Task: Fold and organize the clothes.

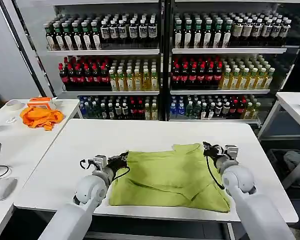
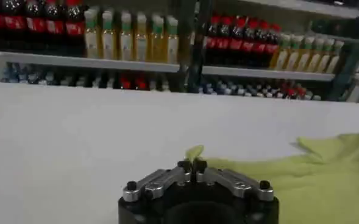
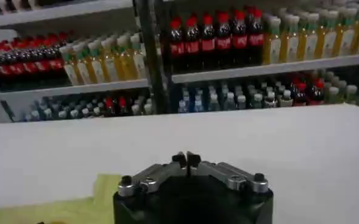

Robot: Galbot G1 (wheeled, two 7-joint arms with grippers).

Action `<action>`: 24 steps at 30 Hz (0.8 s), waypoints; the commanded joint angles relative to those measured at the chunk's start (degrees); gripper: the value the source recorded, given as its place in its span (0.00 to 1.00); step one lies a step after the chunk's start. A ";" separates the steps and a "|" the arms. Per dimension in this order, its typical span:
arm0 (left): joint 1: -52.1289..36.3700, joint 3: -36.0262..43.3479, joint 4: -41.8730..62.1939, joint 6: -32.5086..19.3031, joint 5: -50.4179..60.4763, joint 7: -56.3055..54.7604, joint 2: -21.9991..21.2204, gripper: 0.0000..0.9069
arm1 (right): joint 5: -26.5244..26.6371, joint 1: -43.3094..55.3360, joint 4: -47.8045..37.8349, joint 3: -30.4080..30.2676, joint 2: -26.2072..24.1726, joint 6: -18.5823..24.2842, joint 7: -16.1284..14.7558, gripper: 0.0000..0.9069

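The clothes are one yellow-green T-shirt (image 1: 170, 175) lying partly folded on the white table (image 1: 140, 132). My left gripper (image 1: 124, 159) is at the shirt's left edge. In the left wrist view its fingers (image 2: 192, 165) are shut, with a tip of the green cloth (image 2: 194, 152) sticking out just past them and the rest of the shirt (image 2: 313, 176) spread beyond. My right gripper (image 1: 206, 147) sits at the shirt's far right corner. It is shut (image 3: 186, 159), no cloth shows at its tips, and the shirt (image 3: 63, 210) lies beside its body.
An orange cloth (image 1: 40, 116) lies on a side table (image 1: 10, 145) to the left, with a cable and a grey object (image 1: 2, 187) nearer. Drink shelves (image 1: 160, 50) stand behind the table. Another white table (image 1: 295, 105) stands at the right.
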 commanded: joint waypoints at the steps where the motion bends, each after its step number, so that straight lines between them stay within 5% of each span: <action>1: 5.58 -1.10 -8.50 -0.14 -0.83 0.59 1.65 0.08 | -1.73 -12.09 12.92 3.95 -2.40 0.39 0.02 0.00; 2: 5.80 -1.16 -8.50 -0.15 -0.79 0.65 1.79 0.08 | -1.73 -12.08 12.82 3.90 -2.37 0.40 0.09 0.00; 3: 5.90 -1.18 -8.06 -0.26 -0.51 0.74 2.00 0.08 | -2.54 -11.08 10.72 3.24 -1.75 0.49 1.30 0.33; 4: 5.76 -1.19 -7.43 -0.50 -0.38 0.75 2.04 0.08 | -2.65 -9.30 8.86 2.65 -1.14 0.49 2.17 0.57; 5: 5.58 -1.19 -6.91 -0.61 -0.25 0.76 2.01 0.08 | -2.65 -6.81 6.37 1.72 -0.25 0.47 3.10 0.94; 6: 5.39 -1.21 -6.46 -0.75 -0.12 0.82 1.91 0.08 | -2.55 -4.21 3.81 0.91 0.59 0.35 3.94 1.00; 11: 5.05 -1.08 -5.22 -1.14 0.56 1.07 1.34 0.08 | -1.02 7.23 -7.01 -2.19 5.51 -0.04 7.20 1.00; 24: 3.29 -0.56 -2.92 -1.74 0.96 1.50 0.73 0.08 | 0.63 15.95 -24.19 -5.19 11.35 -1.13 7.47 1.00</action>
